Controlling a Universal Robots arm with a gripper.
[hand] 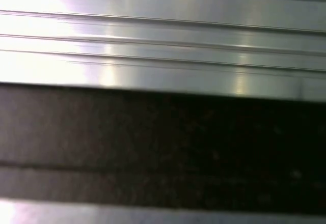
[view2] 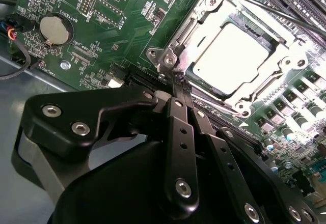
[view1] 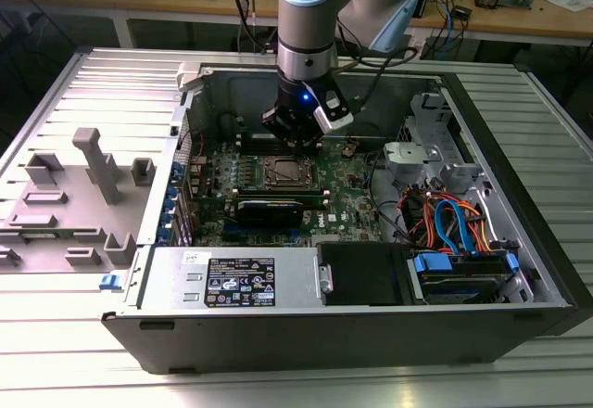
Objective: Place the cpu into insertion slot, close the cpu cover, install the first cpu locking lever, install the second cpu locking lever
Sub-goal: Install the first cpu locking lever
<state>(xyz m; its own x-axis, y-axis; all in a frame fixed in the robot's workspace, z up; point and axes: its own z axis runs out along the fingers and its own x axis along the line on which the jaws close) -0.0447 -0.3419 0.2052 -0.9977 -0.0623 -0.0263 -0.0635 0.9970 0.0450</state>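
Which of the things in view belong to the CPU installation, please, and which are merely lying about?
Job:
- cpu, seated in the insertion slot
- cpu cover, down over it
- hand, at the socket's corner

Lying about:
- coin battery
- grey fixture blocks
- coloured cables

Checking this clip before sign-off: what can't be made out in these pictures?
- Gripper fingertips: in the second wrist view the linkage hides how they stand.
- Cpu locking levers: in the exterior view too small around the insertion slot.
- Cpu: glare washes out its top inside the cpu cover.
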